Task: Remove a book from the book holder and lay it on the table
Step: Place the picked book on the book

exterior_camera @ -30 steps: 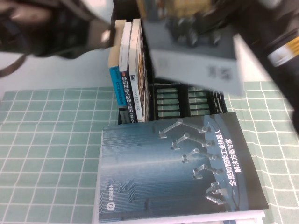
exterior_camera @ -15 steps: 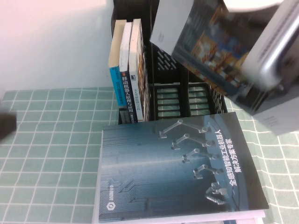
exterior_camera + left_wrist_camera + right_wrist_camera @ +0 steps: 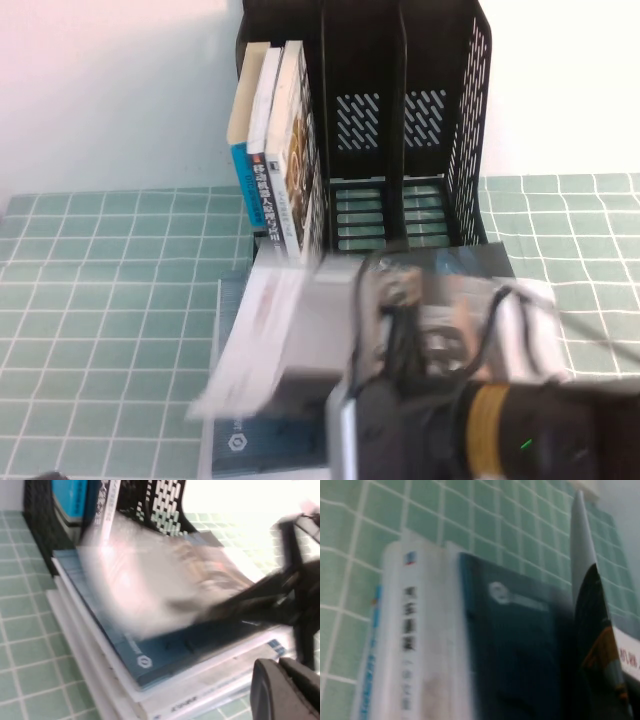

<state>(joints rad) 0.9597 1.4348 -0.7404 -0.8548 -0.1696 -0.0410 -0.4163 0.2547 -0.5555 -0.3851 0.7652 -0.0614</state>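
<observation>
High view: right gripper [image 3: 400, 300], fingers clenched on the book [image 3: 275, 335], carries it low over the dark blue book [image 3: 470, 262] on the surface [image 3: 110, 300], before the book holder [image 3: 400, 130]. Left gripper [image 3: 285, 690], fingers clenched, empty, near the stack.

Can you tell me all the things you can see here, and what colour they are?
book: one, white-grey, blurred, above the dark blue book
dark blue book: one, on the pile before the rack
white books: at least one, under the blue one
upright books: three, rack's left compartment
book holder: one, black, far side
table: mint-green, white grid
right gripper: shut on book
left gripper: shut, beside the pile
</observation>
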